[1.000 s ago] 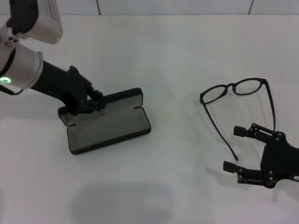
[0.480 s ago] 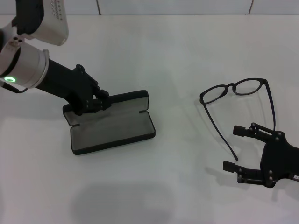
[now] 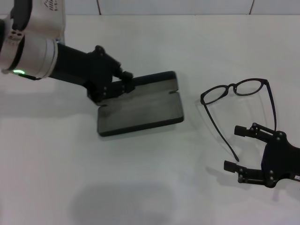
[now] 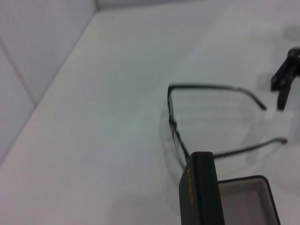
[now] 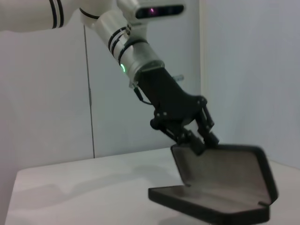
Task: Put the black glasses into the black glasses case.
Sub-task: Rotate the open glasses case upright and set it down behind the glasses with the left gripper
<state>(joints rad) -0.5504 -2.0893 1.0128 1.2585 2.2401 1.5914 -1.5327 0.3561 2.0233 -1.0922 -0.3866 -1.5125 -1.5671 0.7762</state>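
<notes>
The black glasses case (image 3: 140, 112) is held open above the middle of the table, grey lining up, its lid (image 3: 154, 79) raised. My left gripper (image 3: 125, 83) is shut on the lid's far edge. The right wrist view shows the same grip (image 5: 205, 140) on the open case (image 5: 220, 183). The black glasses (image 3: 233, 87) lie unfolded to the right of the case, temple arms pointing toward me. They show past the case lid (image 4: 199, 187) in the left wrist view (image 4: 174, 126). My right gripper (image 3: 232, 148) is open and empty, near the temple tips.
White table with a tiled wall (image 3: 178, 5) along the far edge. A bare gap lies between the case and the glasses. Both arms are low over the table.
My left gripper has carried the open case to the right, toward the glasses. The glasses and the right gripper have not moved.
</notes>
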